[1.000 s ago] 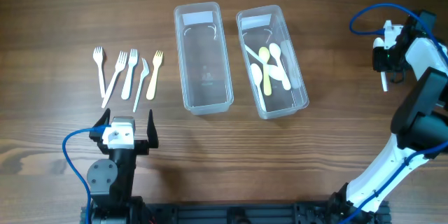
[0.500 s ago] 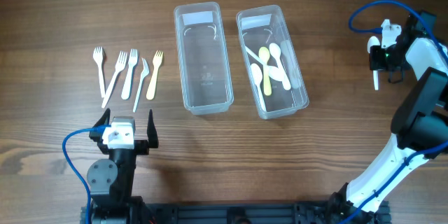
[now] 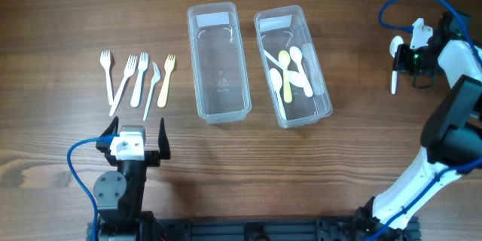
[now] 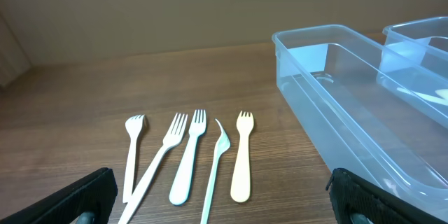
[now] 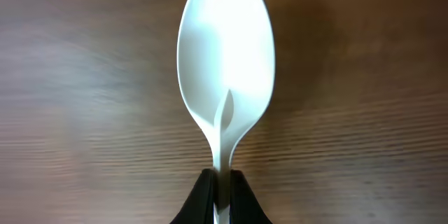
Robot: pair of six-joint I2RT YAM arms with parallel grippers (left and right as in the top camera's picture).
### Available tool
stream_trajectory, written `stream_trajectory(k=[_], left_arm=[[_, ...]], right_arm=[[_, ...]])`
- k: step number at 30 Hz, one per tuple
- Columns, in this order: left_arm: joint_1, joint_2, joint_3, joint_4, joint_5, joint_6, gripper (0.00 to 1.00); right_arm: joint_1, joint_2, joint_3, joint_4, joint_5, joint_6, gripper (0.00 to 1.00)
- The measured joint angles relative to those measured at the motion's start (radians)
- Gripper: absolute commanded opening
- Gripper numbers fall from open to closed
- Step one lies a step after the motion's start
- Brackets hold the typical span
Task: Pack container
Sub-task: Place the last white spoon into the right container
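The white spoon (image 5: pixel 224 63) is pinched in the right gripper (image 5: pixel 222 182), whose fingers are closed narrow on the thin handle just below the bowl. The bowl stands out beyond the fingertips, face toward the wrist camera, with bare wood grain behind it. From above, the spoon hangs low over the table, out past the far right end of the layout.

The grip is the main risk. It holds only a sliver of handle at a single spot, so I judge that a quick swing or a bump could make the spoon pivot between the pads or slip out. The free end of the handle trails to one side of the gripper and could catch a container wall if the descent is low or off-centre. A drop released too far over would land in the empty container (image 3: pixel 220 83), which seems meant for the forks (image 3: pixel 135 79).

The target, the container with spoons (image 3: pixel 324 90), lies well apart to this gripper's left and holds yellow and white spoons (image 3: pixel 290 71). The empty one sits just beyond it.

The left gripper (image 3: pixel 138 130) rests near its base with jaws wide and nothing between them, and the forks lie ahead of it
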Motion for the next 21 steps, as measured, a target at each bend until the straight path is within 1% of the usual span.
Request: stream_trajectory(k=[6,8,12,15,21], left_arm=[[0.000,0.000,0.000,0.000,0.000,0.000,1.00],[0.000,0.000,0.000,0.000,0.000,0.000,1.00],[0.000,0.000,0.000,0.000,0.000,0.000,1.00],[0.000,0.000,0.000,0.000,0.000,0.000,1.00],[0.000,0.000,0.000,0.000,0.000,0.000,1.00]], right_arm=[[0.057,-0.242,0.002,-0.011,-0.032,0.018,0.04],[0.097,-0.329,0.008,-0.023,-0.052,0.023,0.04],[0.204,-0.439,0.011,-0.060,-0.085,0.031,0.04],[0.294,-0.470,0.011,-0.090,-0.098,0.039,0.04],[0.502,-0.471,0.011,-0.109,-0.106,0.062,0.04]])
